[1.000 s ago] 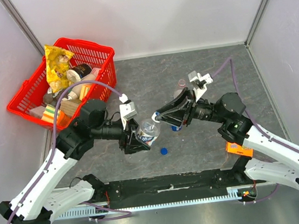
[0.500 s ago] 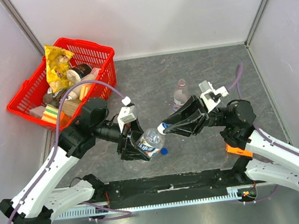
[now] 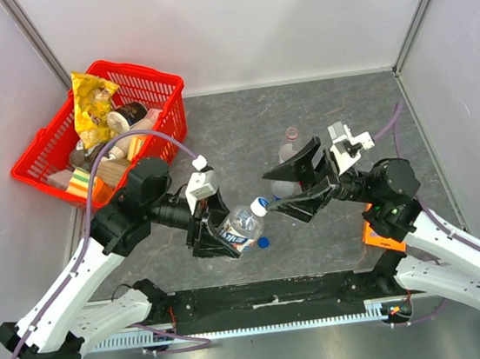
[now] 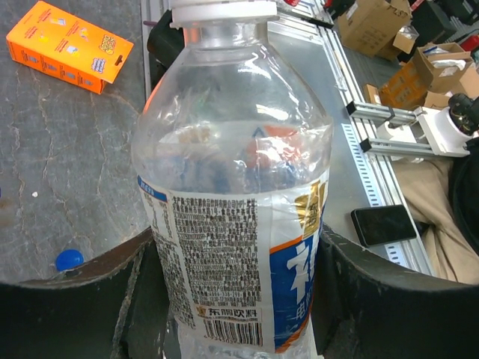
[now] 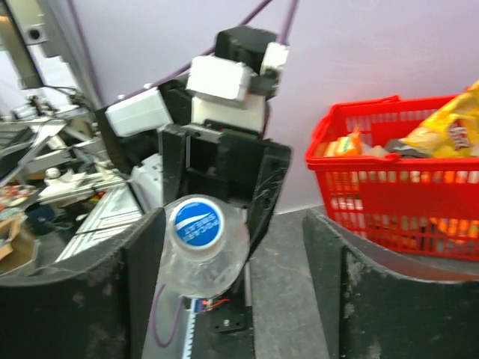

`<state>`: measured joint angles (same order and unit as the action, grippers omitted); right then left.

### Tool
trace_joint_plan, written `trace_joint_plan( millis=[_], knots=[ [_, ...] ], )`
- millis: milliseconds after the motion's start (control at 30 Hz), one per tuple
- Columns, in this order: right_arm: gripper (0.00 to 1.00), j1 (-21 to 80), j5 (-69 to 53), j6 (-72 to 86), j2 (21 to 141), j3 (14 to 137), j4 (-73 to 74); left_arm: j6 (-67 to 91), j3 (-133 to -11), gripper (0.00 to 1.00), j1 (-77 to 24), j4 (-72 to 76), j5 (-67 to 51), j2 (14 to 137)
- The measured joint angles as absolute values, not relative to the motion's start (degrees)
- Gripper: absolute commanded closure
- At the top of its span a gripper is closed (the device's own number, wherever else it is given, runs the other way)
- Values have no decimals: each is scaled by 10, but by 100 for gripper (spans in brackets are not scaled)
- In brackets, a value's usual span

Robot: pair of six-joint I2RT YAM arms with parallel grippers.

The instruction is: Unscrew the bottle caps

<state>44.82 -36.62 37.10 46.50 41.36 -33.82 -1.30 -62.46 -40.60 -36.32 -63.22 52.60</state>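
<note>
My left gripper (image 3: 229,229) (image 4: 232,299) is shut on a clear bottle (image 3: 242,225) (image 4: 232,187) with a blue and orange label, held tilted above the table. Its cap (image 3: 261,204) (image 5: 197,224), white with a blue centre, is on the neck and points at my right gripper (image 3: 287,189) (image 5: 236,254). That gripper is open, and the cap sits between its fingers, close to the left one (image 5: 142,269). A loose blue cap (image 3: 263,242) (image 4: 69,259) lies on the table. Another small bottle (image 3: 289,150) with a reddish neck ring and no cap (image 3: 291,133) stands behind the right gripper.
A red basket (image 3: 159,89) (image 5: 389,187) full of snacks stands at the back left. An orange box (image 3: 377,237) (image 4: 69,45) lies by the right arm. White walls close off the table on three sides.
The right gripper was shut on the bottle's cap and has now opened. Both arms moved the bottle toward the near edge, and the left one still holds it.
</note>
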Motion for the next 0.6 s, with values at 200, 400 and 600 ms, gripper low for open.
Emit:
trace_joint_plan(
  millis=[200,400,600],
  knots=[
    [2,447,-310,364,462,474,-256,-25,-624,72,-406,-378,-592,522],
    [2,448,-245,363,475,514,-161,-32,-624,73,-406,-393,-471,523],
    [2,448,-188,367,533,550,-80,-33,-624,74,-406,-399,-319,534]
  ],
)
